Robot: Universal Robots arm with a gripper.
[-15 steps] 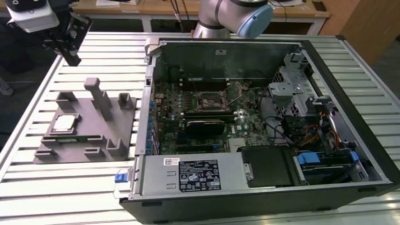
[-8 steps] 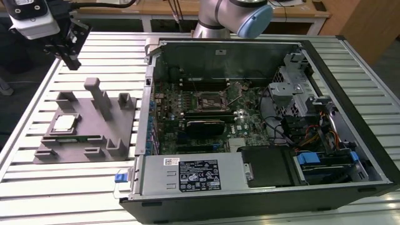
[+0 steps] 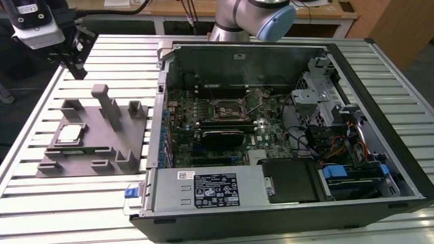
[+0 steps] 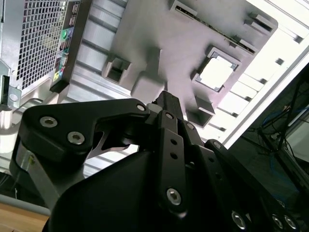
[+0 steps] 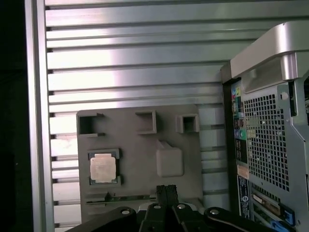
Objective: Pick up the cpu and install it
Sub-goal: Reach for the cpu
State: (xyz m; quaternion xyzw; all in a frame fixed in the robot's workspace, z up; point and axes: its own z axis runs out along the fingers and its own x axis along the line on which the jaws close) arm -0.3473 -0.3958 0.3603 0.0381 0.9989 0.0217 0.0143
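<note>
Exterior view: locate the gripper (image 3: pixel 78 72) above the slatted table (image 3: pixel 68 203), beside the far end of the grey tray (image 3: pixel 81 170), fingers together and holding nothing. Find the cpu (image 3: pixel 70 133) seated in its tray recess. Note the motherboard socket (image 3: pixel 226 108) inside the open computer case (image 3: pixel 379 152), well apart.

Second wrist view: confirm closed fingertips (image 4: pixel 166 99) over the tray, cpu (image 4: pixel 216 73) near but untouched.

First wrist view: confirm cpu (image 5: pixel 103 169) in its recess, nothing clamped.

Judged barely started, with pick-up and installation both outstanding.
</note>
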